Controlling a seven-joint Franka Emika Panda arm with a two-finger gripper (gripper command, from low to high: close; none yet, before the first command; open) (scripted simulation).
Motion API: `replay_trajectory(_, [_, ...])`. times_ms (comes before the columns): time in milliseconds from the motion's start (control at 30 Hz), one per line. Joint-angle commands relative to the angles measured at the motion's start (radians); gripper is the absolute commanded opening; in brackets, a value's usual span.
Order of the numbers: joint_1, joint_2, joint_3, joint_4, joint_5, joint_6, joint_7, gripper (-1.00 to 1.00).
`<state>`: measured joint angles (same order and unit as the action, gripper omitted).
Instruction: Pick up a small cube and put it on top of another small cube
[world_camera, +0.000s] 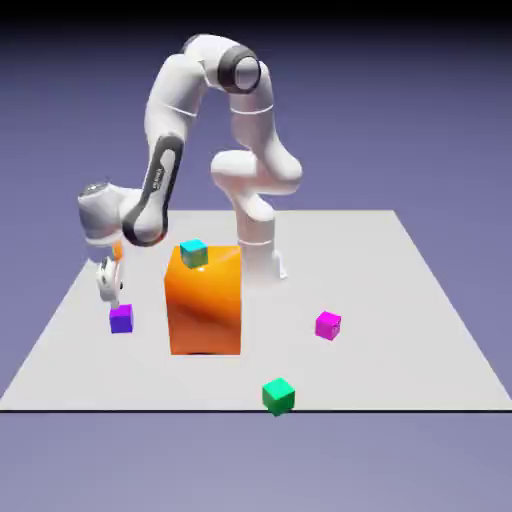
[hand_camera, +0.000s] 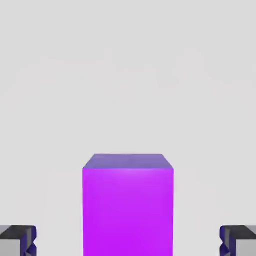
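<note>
Lining up over small violet cube, near surface's left edge in exterior view; fingers apart, astride it. Probably light, rigid; best pinched mid-height across opposite flat sides.

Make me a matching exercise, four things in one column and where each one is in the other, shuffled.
Things:
1. violet cube
2. cyan cube
3. green cube
4. gripper

Places or states:
A. at the table's near edge
B. open, a fingertip either side of a cube
C. between the spread fingertips
D. on the orange block

Pairs: 1-C, 2-D, 3-A, 4-B
</note>
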<state>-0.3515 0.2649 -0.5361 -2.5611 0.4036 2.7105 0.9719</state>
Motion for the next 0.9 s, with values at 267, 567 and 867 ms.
replay_trajectory(267, [-0.069,0.082,0.092,0.019,0.103,0.056,-0.076,-1.00])
replay_trajectory(567, [0.185,-0.041,0.089,0.095,-0.176,-0.116,-0.085,-1.00])
replay_trajectory(867, [0.449,0.006,0.416,0.317,-0.366,-0.260,-0.379,-1.00])
